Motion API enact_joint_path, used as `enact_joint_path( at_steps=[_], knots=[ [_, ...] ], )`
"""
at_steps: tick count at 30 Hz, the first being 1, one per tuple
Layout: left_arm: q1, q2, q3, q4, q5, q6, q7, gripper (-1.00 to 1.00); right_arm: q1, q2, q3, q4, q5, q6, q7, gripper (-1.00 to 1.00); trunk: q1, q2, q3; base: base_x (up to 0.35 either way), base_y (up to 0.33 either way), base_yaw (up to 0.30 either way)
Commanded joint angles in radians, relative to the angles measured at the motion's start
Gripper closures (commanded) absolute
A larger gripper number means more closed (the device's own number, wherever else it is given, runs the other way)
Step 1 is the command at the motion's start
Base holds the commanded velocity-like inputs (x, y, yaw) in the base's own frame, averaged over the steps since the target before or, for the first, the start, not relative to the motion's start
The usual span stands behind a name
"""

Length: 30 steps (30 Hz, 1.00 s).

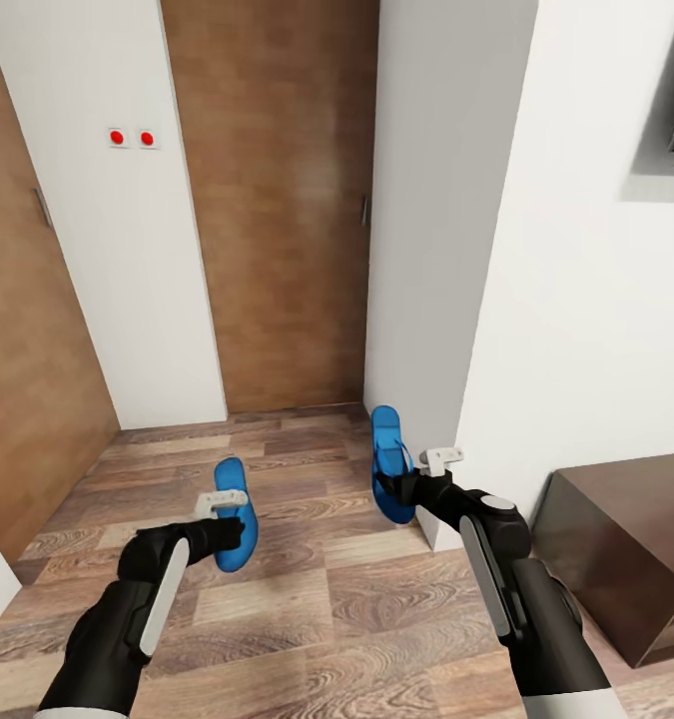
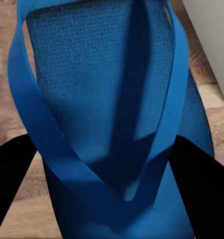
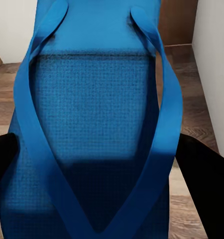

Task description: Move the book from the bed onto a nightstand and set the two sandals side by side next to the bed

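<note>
Sandals of bright blue foam were gripped one per arm above a wood-plank floor (image 1: 307,609). The left sandal (image 1: 235,519) was pinched in the closed left gripper (image 1: 227,527), the right sandal (image 1: 388,469) in the closed right gripper (image 1: 404,486). Dimpled, woven-looking footbeds and smooth V-shaped toe straps (image 2: 92,174) were seen close up. White walls (image 1: 576,300) and brown wooden doors (image 1: 277,200) were faced.

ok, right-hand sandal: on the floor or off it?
Off the floor. The right end effector is shut on the sandal, held above the wood planks; its fingers flank the sole.
</note>
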Motion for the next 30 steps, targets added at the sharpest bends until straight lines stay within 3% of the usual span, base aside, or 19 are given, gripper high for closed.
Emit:
enact_joint_path(
  at_steps=[1,6,13,16,30],
  knots=[
    [0.007,-0.008,0.003,0.011,0.006,-0.007,-0.001,1.0,-0.001,0.001,0.0,-0.001,-0.003,0.005,0.001,1.0,0.0,0.0,-0.001,0.0,0.0,0.0],
    [0.039,-0.032,0.002,0.068,0.019,-0.06,-0.003,1.0,-0.001,-0.001,-0.001,-0.002,-0.003,0.005,0.001,1.0,0.0,0.0,-0.001,0.0,0.0,0.0],
    [0.059,-0.037,-0.003,0.147,0.029,-0.158,-0.013,1.0,-0.006,0.001,0.003,-0.01,0.001,0.008,0.007,1.0,0.0,-0.001,-0.001,-0.123,0.006,0.0],
    [0.073,-0.037,-0.003,0.147,0.031,-0.159,-0.015,1.0,-0.019,0.014,0.018,-0.013,0.002,0.012,0.006,1.0,0.0,-0.001,-0.001,0.0,0.028,0.0],
    [0.073,-0.037,-0.003,0.147,0.031,-0.159,-0.015,1.0,-0.019,0.014,0.018,-0.013,0.002,0.012,0.006,1.0,0.0,-0.001,-0.001,0.0,0.026,0.0]
  ],
)
